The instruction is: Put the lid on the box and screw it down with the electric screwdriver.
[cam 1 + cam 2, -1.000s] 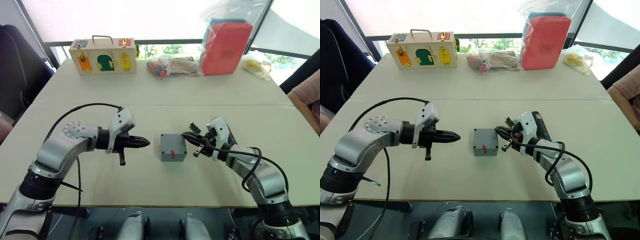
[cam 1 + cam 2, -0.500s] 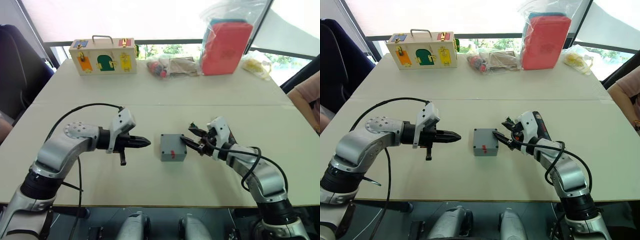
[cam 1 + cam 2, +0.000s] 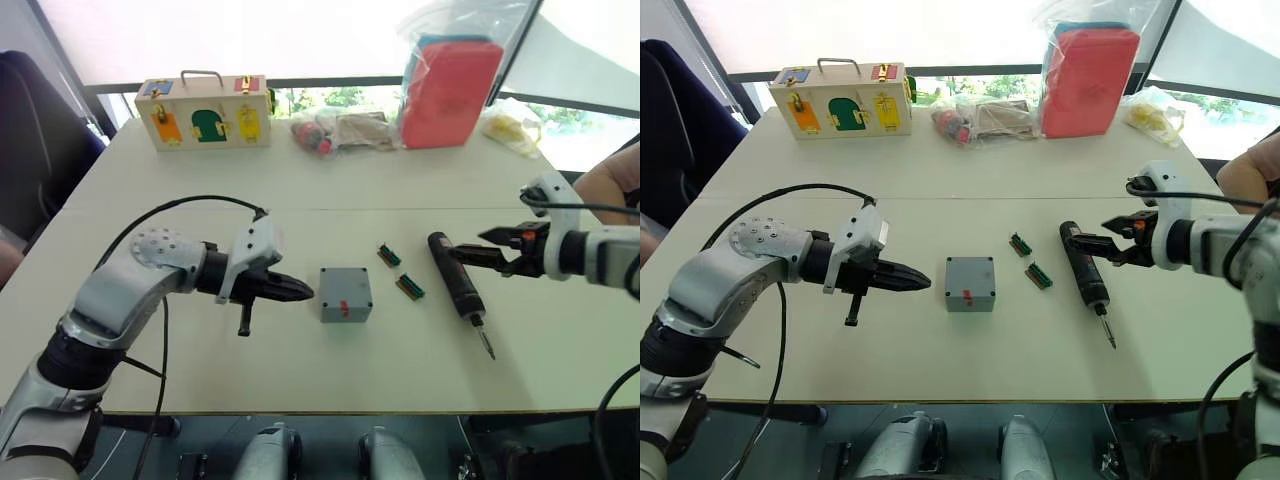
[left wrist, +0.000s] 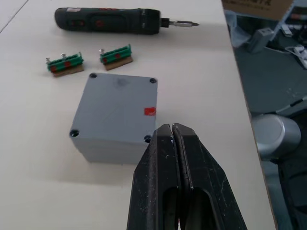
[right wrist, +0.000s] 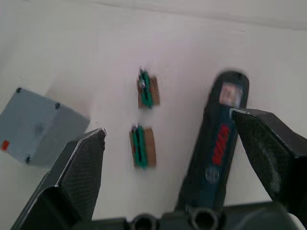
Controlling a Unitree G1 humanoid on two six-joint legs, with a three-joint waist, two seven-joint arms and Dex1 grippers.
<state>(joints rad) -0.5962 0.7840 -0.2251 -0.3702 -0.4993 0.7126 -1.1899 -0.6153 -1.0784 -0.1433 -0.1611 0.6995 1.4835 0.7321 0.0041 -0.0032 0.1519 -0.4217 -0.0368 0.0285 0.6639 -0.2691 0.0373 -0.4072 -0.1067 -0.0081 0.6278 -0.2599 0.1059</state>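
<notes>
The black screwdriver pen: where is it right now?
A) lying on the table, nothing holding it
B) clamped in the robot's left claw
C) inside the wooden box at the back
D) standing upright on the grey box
A: the electric screwdriver lies flat on the table, with the open right claw beside its butt end, not gripping it.

My left arm bends at the elbow and reaches in from the near left, forearm running rightward over the worktop (image 3: 300,370). My left claw (image 3: 303,291) points right, its two black fingers (image 4: 165,158) pressed flat together, gripping nothing. My right arm comes in from the right edge, forearm level and aimed left. My right claw (image 3: 1092,246) hangs well above the worktop with its fingers (image 5: 81,167) spread wide apart and nothing between them.
</notes>
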